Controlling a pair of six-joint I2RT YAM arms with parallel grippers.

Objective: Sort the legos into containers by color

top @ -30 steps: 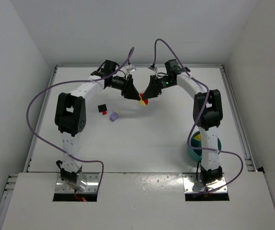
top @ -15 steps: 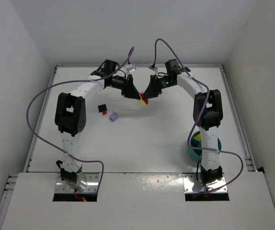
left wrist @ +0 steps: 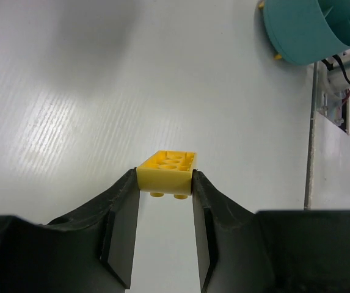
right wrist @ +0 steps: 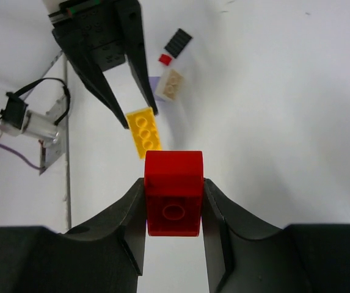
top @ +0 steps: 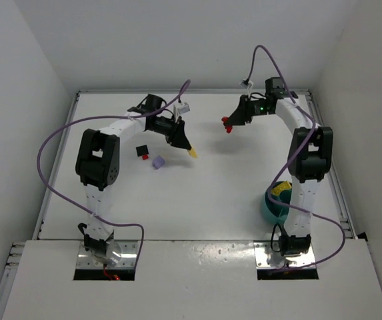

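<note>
We are mid-sort, at the carry step: each arm has a brick and neither is at the bowl (top: 268, 208) yet. The left fingers (left wrist: 123, 213) pinch the yellow brick (left wrist: 166, 173) by its long sides, low over the far middle of the table (top: 197, 207). It is off the surface. The right fingers (right wrist: 133, 223) pinch the red brick (right wrist: 173, 192), held in the air just right of the far middle. A lavender brick (top: 157, 161) and a black piece (top: 142, 151) with a red bit lie on the table just left of the left fingers, untouched.

Next, we judge, each brick has to travel to the near right, where the bowl sits by the right arm's base, and drop into its own compartment. The right arm's upright links stand over part of the bowl, so that arm must fold back on itself, and the left must reach across. Going one at a time would keep them apart.

The table between fingers and bowl carries nothing we can see, so the path looks open. White walls close the back and both sides. The right fingers are over the back of the table, just right of the middle, and the bowl sits close to the right edge.
</note>
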